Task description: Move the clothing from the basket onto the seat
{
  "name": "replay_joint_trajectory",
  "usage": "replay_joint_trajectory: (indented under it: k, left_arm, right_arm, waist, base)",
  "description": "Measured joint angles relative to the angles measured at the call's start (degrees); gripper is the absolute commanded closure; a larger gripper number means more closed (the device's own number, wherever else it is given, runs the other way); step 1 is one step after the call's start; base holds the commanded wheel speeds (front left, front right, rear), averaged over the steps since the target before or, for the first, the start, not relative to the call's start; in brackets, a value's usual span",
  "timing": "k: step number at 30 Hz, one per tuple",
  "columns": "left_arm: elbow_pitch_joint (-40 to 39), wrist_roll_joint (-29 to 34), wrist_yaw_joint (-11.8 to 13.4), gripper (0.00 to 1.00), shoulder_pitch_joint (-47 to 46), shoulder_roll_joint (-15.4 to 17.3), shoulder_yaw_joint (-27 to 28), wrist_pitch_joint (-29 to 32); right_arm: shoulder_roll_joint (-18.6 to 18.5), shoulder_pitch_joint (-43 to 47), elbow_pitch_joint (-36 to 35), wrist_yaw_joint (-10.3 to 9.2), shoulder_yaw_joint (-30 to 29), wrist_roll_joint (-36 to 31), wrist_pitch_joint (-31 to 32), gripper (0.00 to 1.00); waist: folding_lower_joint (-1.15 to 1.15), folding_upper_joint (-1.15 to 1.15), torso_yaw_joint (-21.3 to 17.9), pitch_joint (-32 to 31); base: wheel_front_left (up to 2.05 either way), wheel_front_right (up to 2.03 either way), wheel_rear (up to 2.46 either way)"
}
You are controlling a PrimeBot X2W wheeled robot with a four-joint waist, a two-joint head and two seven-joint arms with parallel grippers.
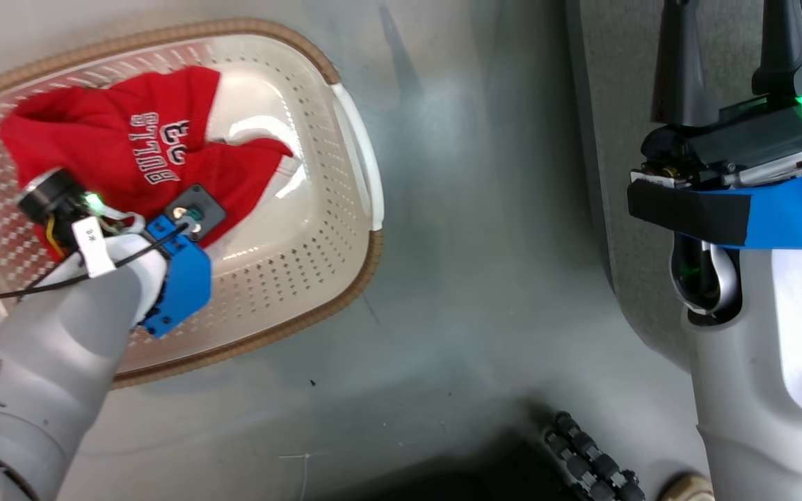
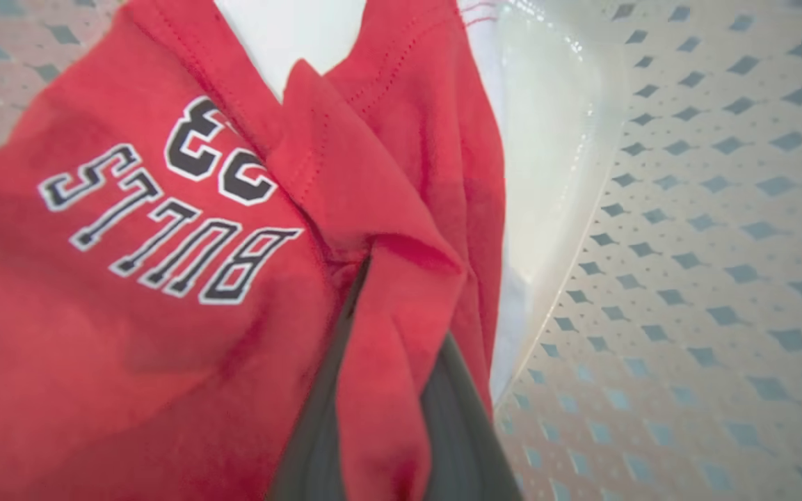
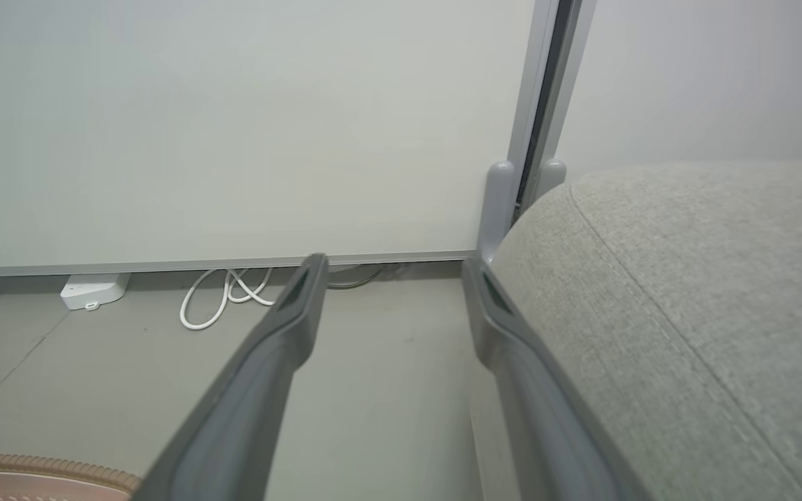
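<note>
The cream perforated basket (image 1: 345, 229) sits on the floor at the left, its brown rim (image 3: 39, 470) also showing in the right wrist view. Inside lies the red clothing (image 1: 129, 146) with "BULLS 23" lettering (image 2: 164, 216). My left arm (image 1: 94, 306) reaches down into the basket. In its wrist view my left gripper (image 2: 401, 306) is shut on a raised fold of the red jersey, fabric pinched between the dark fingers (image 2: 317, 417). My right gripper (image 1: 731, 56) is open and holds nothing (image 3: 394, 264), beside the edge of the grey seat (image 1: 616, 139) (image 3: 686, 313).
Grey floor (image 1: 484, 243) separates basket and seat. A pale wall panel (image 3: 234, 125) stands ahead of the right gripper, with a white cable (image 3: 223, 299) and power strip (image 3: 94, 289) at its foot. My base's wheel rollers (image 1: 588, 459) show at the bottom.
</note>
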Motion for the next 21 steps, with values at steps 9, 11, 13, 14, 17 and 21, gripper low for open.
replay_joint_trajectory:
  k: [9, 11, 13, 14, 17, 21]
  left_arm:
    - [-0.81, -3.38, 0.0, 1.0, 2.14, -4.52, 0.29, -4.92]
    - [-1.13, -4.08, 0.0, 1.0, 2.79, -5.42, 0.37, -6.01]
    - [-1.56, -5.01, 0.0, 1.0, 3.33, -6.37, 0.57, -7.0]
    - [-1.82, -5.42, 0.0, 1.0, 3.61, -6.77, 0.71, -7.49]
    - [-2.61, -6.58, 0.0, 1.0, 4.39, -7.76, 1.27, -8.56]
    - [-4.2, -8.02, 0.0, 1.0, 5.52, -8.47, 2.9, -9.25]
  right_arm:
    - [0.04, 2.12, 1.34, 0.0, -1.16, -2.25, 0.0, 0.0]
    - [0.05, 2.82, 1.78, 0.0, -1.57, -2.61, 0.0, 0.0]
    - [0.05, 3.71, 2.24, 0.0, -2.07, -3.03, 0.0, 0.0]
    - [0.07, 4.1, 2.52, 0.0, -2.23, -3.28, 0.0, 0.0]
    - [0.04, 5.65, 3.19, 0.0, -2.56, -3.79, 0.0, 0.0]
    - [-0.21, 7.77, 3.99, 0.0, -3.08, -4.01, 0.0, 0.0]
  waist:
    - [0.0, 0.0, 3.27, -5.86]
    - [0.0, 0.0, 4.0, -7.46]
    - [0.0, 0.0, 4.79, -9.14]
    - [0.0, 0.0, 5.2, -10.02]
    - [0.0, 0.0, 6.39, -12.73]
    - [0.0, 0.0, 7.88, -16.51]
  base:
    - [0.0, 0.0, 0.0]
    - [0.0, 0.0, 0.0]
    - [0.0, 0.0, 0.0]
    - [0.0, 0.0, 0.0]
    - [0.0, 0.0, 0.0]
    - [0.0, 0.0, 0.0]
